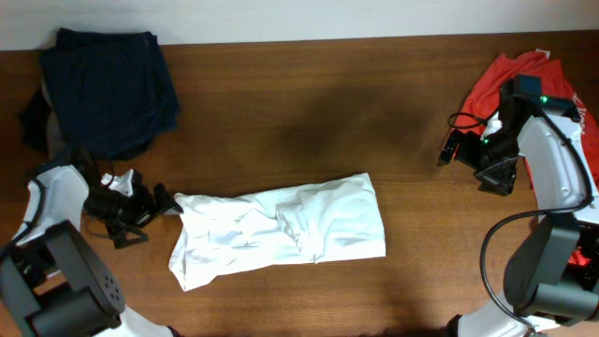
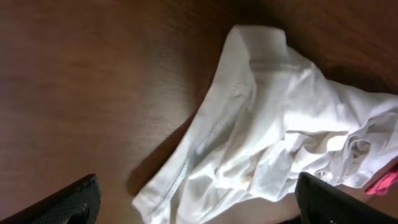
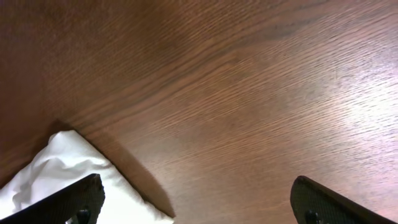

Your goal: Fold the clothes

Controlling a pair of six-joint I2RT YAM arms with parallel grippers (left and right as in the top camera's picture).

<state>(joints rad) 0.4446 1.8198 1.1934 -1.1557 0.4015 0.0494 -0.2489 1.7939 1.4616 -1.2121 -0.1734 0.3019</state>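
Observation:
A white shirt (image 1: 281, 229) lies folded into a rumpled strip across the front middle of the table. It fills much of the left wrist view (image 2: 267, 143), and one corner shows in the right wrist view (image 3: 50, 174). A green light shows on my right arm. My left gripper (image 1: 167, 201) is open at the shirt's left end, its fingers (image 2: 199, 208) wide apart with the cloth edge between them. My right gripper (image 1: 451, 150) is open and empty at the far right, away from the shirt, above bare wood (image 3: 199, 205). A red tee (image 1: 505, 80) lies crumpled at the back right, partly hidden by my right arm.
A dark navy garment (image 1: 108, 89) lies bunched at the back left corner. A black cable runs beside my right arm near the red tee. A bit of pink cloth (image 2: 382, 183) shows at the right edge of the left wrist view.

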